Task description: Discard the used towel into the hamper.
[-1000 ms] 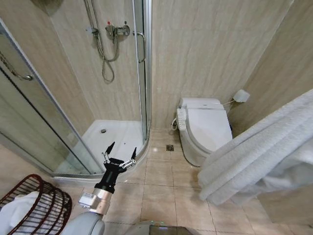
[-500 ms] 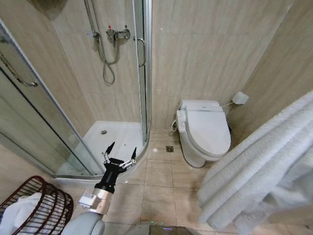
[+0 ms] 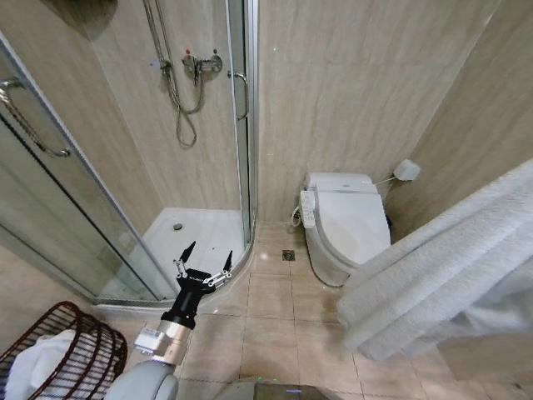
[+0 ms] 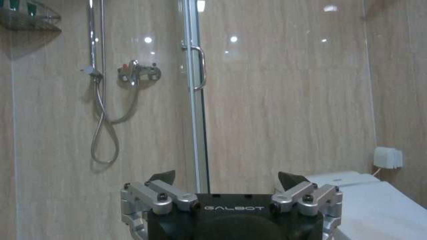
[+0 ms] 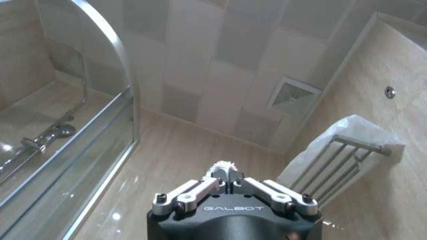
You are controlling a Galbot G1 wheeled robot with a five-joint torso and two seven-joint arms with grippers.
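Note:
The used towel [image 3: 441, 267] is a big white folded bundle hanging at the right of the head view, close to the camera. In the right wrist view my right gripper [image 5: 225, 181] is shut, with a white tuft of the towel [image 5: 220, 167] pinched at its fingertips. The hamper [image 3: 52, 310], a reddish-brown wire basket, stands on the floor at the lower left with a white cloth [image 3: 37, 367] inside it. My left gripper [image 3: 208, 250] is held out low in front, right of the hamper, open with nothing between its fingers [image 4: 227, 176].
A white toilet [image 3: 346, 221] stands against the far wall at centre right. The glass shower enclosure [image 3: 246, 125] with its white tray [image 3: 187, 233] takes up the left. A floor drain [image 3: 289, 253] lies between them. A wall rack holds another white towel [image 5: 347, 145].
The whole head picture has shifted slightly, so the camera moved. The hanging towel's lower folds dropped and then rose again. The left gripper has kept its place and stayed open.

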